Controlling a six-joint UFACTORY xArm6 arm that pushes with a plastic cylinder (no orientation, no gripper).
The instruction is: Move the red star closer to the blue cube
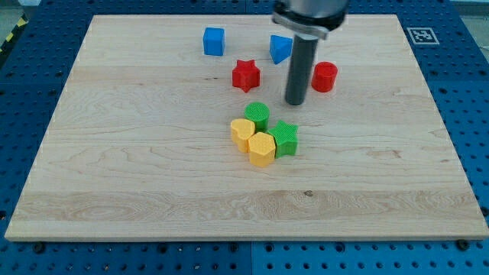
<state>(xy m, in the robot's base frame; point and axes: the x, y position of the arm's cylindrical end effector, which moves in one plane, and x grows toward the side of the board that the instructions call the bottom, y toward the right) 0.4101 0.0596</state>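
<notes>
Red star (246, 75) near the middle of the worktop (114, 176), toward the view's top, well apart from the blue cube (214, 41), up and to the view's left. Task judged barely begun: gap between the two not yet closed, no contact with the star. My tip (296, 101) down on the board, to the view's right of the star and slightly lower, between it and a red cylinder (325, 77), touching neither. No hand on this rod, so nothing to hold apart, together or clamped. Left to do, as a judgement: bring the tip round to the star's lower right side and push up and leftward toward the cube. Second blue block (280, 49), wedge-like, just above the star's right, beside the rod; not on the line to the cube. Further down, a tight cluster: green cylinder (257, 114), green star (284, 138), two yellow blocks (243, 133) (261, 148), clear of the route. Path between star and cube looks open.
</notes>
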